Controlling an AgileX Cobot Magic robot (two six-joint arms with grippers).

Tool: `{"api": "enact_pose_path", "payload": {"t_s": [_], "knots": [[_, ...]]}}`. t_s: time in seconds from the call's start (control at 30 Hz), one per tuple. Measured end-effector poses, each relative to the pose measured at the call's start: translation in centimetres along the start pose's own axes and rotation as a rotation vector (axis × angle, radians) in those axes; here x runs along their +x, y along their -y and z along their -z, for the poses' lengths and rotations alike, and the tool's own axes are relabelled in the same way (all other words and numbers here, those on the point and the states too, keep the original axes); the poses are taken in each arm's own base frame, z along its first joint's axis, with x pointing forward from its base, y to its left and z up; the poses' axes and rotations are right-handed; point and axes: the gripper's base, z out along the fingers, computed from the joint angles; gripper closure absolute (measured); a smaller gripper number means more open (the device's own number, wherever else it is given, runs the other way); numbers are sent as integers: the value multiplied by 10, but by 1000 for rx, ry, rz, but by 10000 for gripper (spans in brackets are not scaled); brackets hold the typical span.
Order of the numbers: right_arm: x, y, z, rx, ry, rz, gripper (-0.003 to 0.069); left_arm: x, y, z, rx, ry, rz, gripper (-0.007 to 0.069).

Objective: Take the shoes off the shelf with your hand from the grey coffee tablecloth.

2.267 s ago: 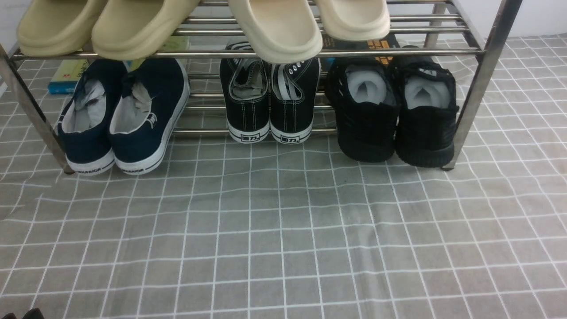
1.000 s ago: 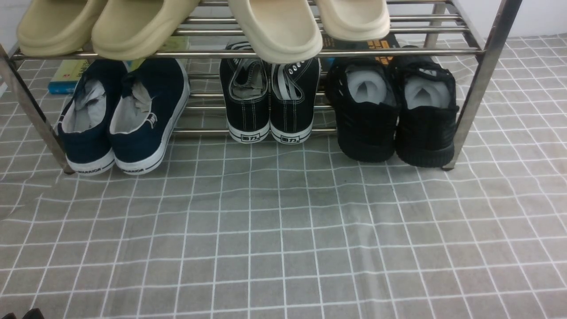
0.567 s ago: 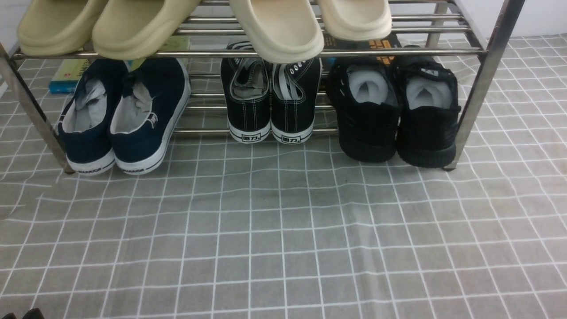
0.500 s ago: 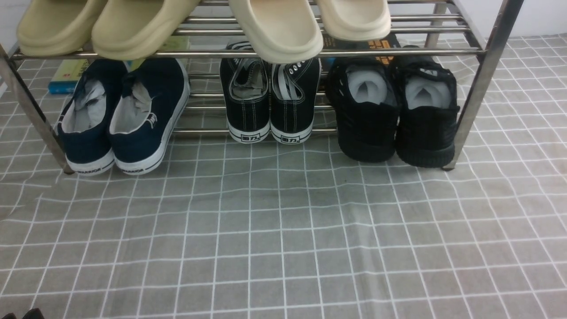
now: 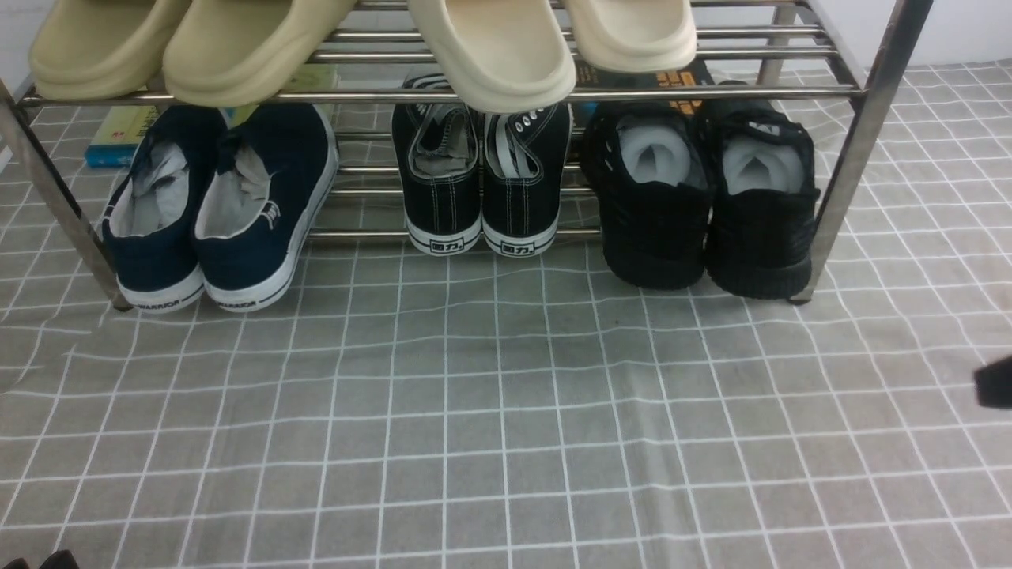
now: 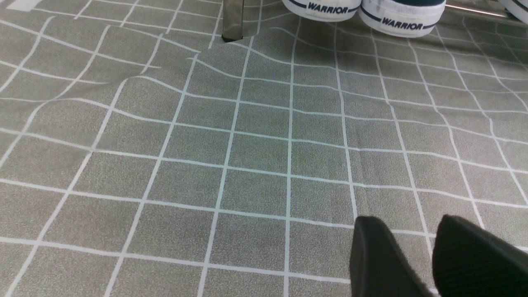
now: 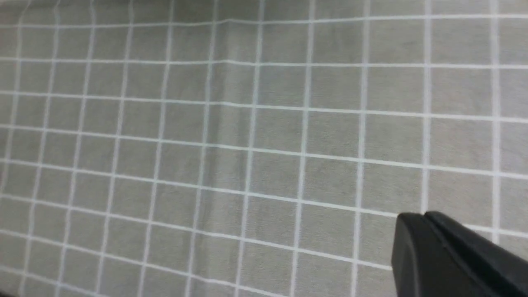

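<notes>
The all-black sneakers [image 5: 704, 197] stand heels toward me at the right end of the shelf's [image 5: 443, 95] lower tier, pale insoles showing. The shelf stands on the grey gridded tablecloth [image 5: 506, 411]. My right gripper [image 5: 995, 385] shows only as a black tip at the right edge, well short of the sneakers. In the right wrist view it [image 7: 423, 215] is shut and empty above bare cloth [image 7: 247, 123]. My left gripper [image 6: 408, 222] is open a little and empty over the cloth [image 6: 247, 144]; in the front view only its tips [image 5: 39, 561] show at the bottom left.
Navy white-soled slip-ons [image 5: 213, 205] sit at the lower tier's left end, black canvas sneakers [image 5: 482, 182] in the middle. Beige slippers [image 5: 490, 47] overhang the top tier. Books [image 5: 118, 134] lie behind. The left wrist view shows a shelf leg [image 6: 233, 20] and the slip-ons' heels [image 6: 363, 8].
A black tip of my right gripper has come into the front view at the right edge. The shoes, shelf and left gripper have not moved.
</notes>
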Motion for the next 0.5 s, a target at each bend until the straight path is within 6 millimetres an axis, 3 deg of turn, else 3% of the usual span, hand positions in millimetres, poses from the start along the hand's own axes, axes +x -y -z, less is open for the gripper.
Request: {"api": "enact_pose_path", "payload": {"t_s": [0.23,0.27,0.4,0.5], "knots": [[-60,-53,-58,-219,-180,258,372,0,0,0,0,0,0,385],[-62,-55,-60,-223,-182,263,372,0,0,0,0,0,0,385],[-99,-86,-90,-133,-220,424,223,0,0,0,0,0,0,385],[-116,-100,-104,-55,-209,492,169,0,0,0,0,0,0,385]]}}
